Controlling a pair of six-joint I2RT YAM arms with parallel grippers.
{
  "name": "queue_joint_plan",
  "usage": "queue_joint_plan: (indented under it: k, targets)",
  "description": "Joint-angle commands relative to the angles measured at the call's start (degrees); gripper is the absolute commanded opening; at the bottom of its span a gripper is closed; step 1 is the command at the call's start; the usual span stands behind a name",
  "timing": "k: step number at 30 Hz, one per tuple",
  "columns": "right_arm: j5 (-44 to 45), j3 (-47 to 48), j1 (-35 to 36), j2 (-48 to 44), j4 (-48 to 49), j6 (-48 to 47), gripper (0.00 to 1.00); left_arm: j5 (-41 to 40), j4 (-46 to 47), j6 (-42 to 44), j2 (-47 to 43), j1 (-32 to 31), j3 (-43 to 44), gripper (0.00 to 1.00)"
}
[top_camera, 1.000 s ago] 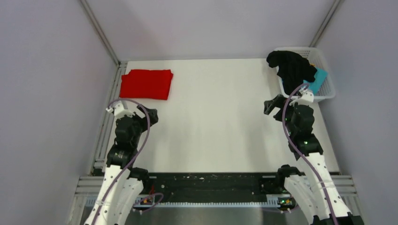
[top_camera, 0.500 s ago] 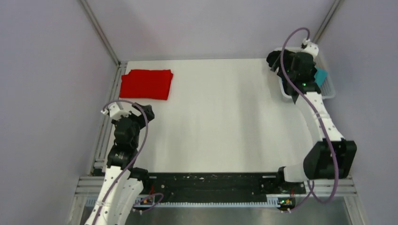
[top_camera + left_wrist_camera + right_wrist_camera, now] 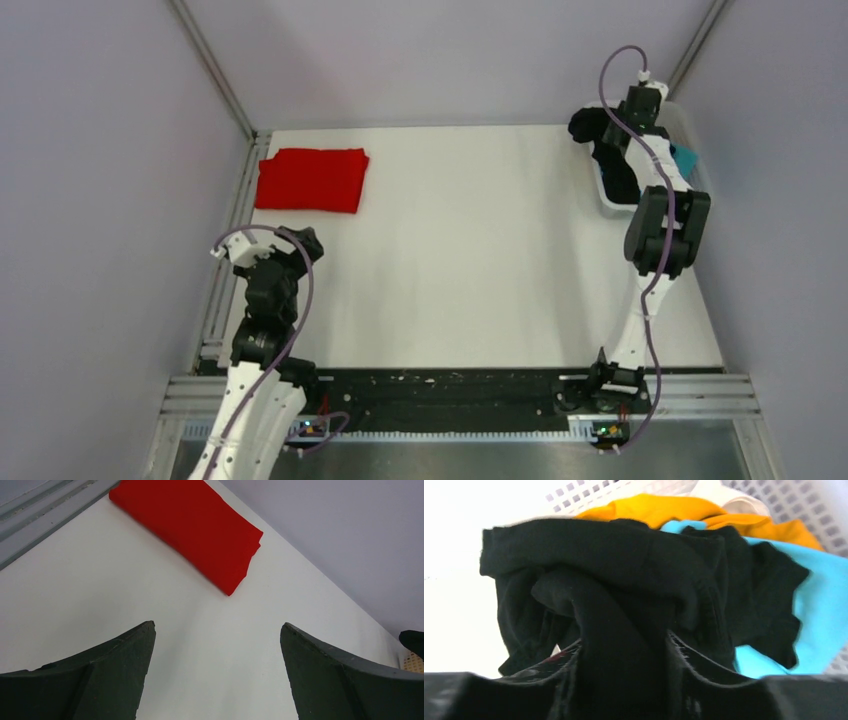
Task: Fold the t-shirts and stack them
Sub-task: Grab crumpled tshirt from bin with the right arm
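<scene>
A folded red t-shirt (image 3: 312, 180) (image 3: 192, 525) lies at the table's far left. The black t-shirt (image 3: 598, 140) (image 3: 624, 575) is bunched on top of the white basket (image 3: 684, 118) at the far right, over a cyan garment (image 3: 824, 595) and an orange one (image 3: 659, 510). My right gripper (image 3: 630, 125) (image 3: 623, 640) reaches down into the basket, its two fingers pressed against either side of a raised fold of the black t-shirt. My left gripper (image 3: 300, 243) (image 3: 217, 625) hovers open and holds nothing, near the table's left edge, short of the red t-shirt.
The basket's perforated white wall (image 3: 784, 500) rises behind the garments. A metal rail (image 3: 232, 240) runs along the table's left side, close to my left arm. Grey walls enclose the table on three sides.
My right arm swung from the table's right side over and down into the basket, and its jaws closed onto a fold of the black t-shirt. The left arm shifted slightly left.
</scene>
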Motion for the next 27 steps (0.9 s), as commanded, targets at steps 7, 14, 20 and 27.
queue_joint_plan:
  k: [7,14,20,27]
  targets:
    - [1.98,12.82,0.29,0.94,-4.86,-3.44,0.0,-0.96,2.19,-0.48,0.95,0.24,0.65,0.99]
    - [3.08,10.44,0.38,-14.8,-2.3,-6.66,0.0,0.77,1.93,-0.73,0.54,0.24,0.47,0.99]
    - [-1.11,9.07,0.47,-26.4,1.91,-8.58,0.0,1.78,1.55,-0.34,0.37,0.24,0.76,0.99]
    - [3.08,11.41,0.47,-27.51,2.16,-12.05,0.0,1.45,0.43,-0.08,-0.21,0.24,1.06,0.99]
